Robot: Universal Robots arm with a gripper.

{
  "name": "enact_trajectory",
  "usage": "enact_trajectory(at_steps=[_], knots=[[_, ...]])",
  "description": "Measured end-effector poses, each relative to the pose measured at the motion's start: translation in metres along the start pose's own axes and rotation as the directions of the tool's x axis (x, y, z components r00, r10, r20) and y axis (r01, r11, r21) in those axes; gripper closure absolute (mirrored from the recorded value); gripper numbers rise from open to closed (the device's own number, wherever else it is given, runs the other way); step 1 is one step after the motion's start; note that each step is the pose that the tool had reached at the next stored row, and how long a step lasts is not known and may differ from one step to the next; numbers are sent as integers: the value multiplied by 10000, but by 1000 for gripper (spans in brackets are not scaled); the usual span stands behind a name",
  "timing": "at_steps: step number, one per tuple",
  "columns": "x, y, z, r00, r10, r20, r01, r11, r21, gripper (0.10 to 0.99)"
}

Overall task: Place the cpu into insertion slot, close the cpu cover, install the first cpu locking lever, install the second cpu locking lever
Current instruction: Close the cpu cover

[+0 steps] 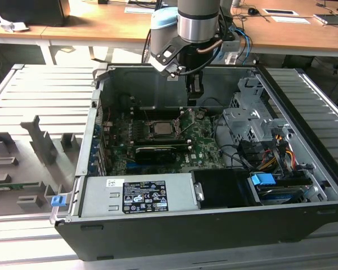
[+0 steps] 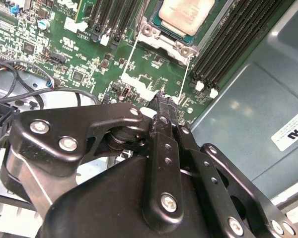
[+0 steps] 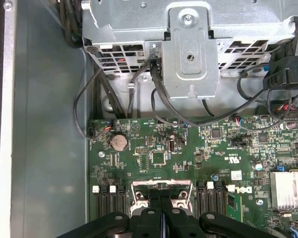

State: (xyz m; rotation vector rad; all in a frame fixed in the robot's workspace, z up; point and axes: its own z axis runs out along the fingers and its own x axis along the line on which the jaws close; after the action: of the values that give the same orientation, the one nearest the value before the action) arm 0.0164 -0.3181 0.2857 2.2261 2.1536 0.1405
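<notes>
An open computer case (image 1: 304, 225) lies on a grey slatted table (image 1: 39, 90). In the exterior view the grey power supply (image 1: 138, 194) sits at 6 o'clock of the green motherboard (image 1: 203, 147). The metal drive cage (image 1: 245, 121) and a tangle of cables (image 1: 270, 154) crowd the board's 3 o'clock side. A long black card (image 1: 158, 152) lies just at 6 o'clock of the socket. Black memory slots (image 2: 233, 39) flank the socket on both sides.

The cpu (image 2: 184, 15) sits in the insertion slot (image 1: 149, 125), its pale top uncovered, the cpu cover (image 2: 164, 39) standing open. The two thin side bars of the open cpu cover run from the socket toward the fingertips.

The end effector (image 1: 195, 97) hangs inside the case near the rear wall. Its fingers (image 3: 151, 218) are clenched together, the tips close above the board beside the free edge of the open cpu cover. They pinch no lever. In the exterior view the cpu lies between 7 and 8 o'clock of the end effector, near but apart from it.
</notes>
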Motion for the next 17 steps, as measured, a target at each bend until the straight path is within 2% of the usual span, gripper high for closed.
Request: enact_trajectory(at_steps=[17], knots=[[2, 28, -37, 10000, 0, 0, 0, 10000, 0, 980]])
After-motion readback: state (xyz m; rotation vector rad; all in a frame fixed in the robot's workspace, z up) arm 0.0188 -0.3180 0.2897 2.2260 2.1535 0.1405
